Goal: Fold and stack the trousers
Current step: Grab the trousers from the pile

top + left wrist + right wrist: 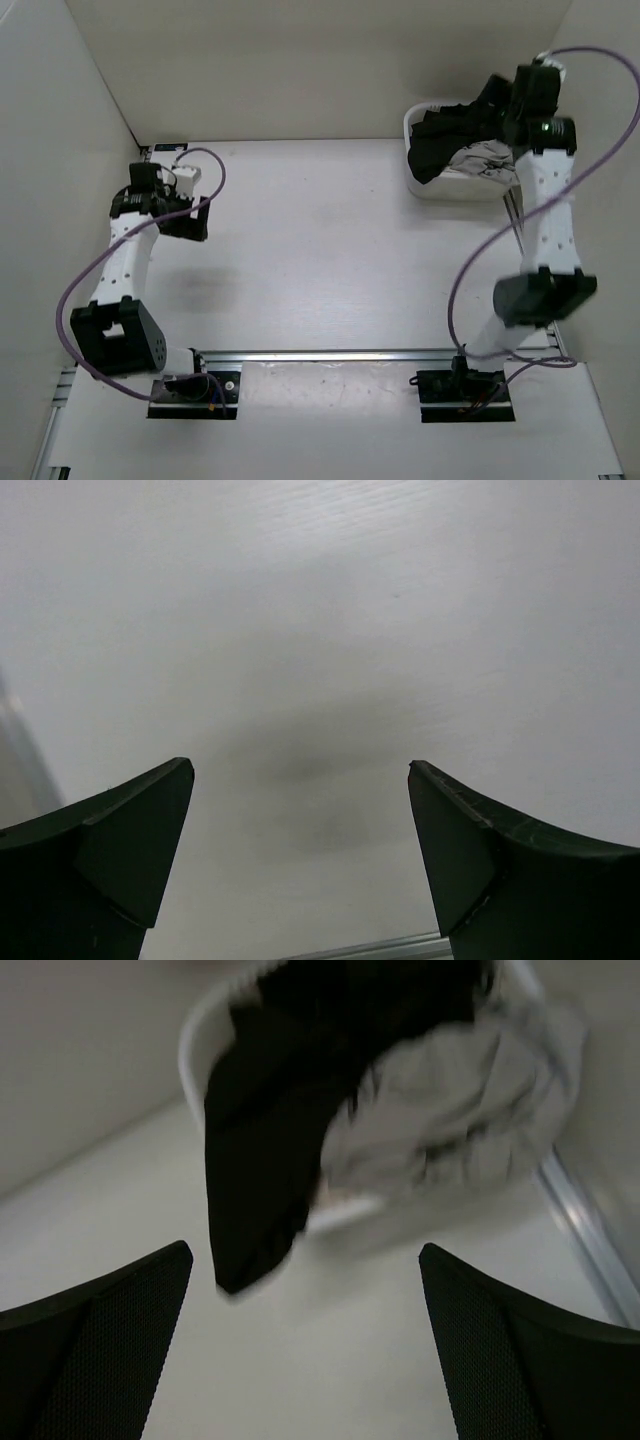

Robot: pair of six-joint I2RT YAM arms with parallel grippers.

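Note:
A white basket at the back right holds black trousers and light grey trousers. In the right wrist view the black trousers hang over the basket's rim beside the grey trousers. My right gripper is open and empty, hovering above the table in front of the basket; in the top view it is over the basket's right side. My left gripper is open and empty at the left of the table; its wrist view shows only bare table.
White walls close in the table at the left, back and right. An aluminium rail runs along the near edge by the arm bases. A metal strip lies beside the basket on the right.

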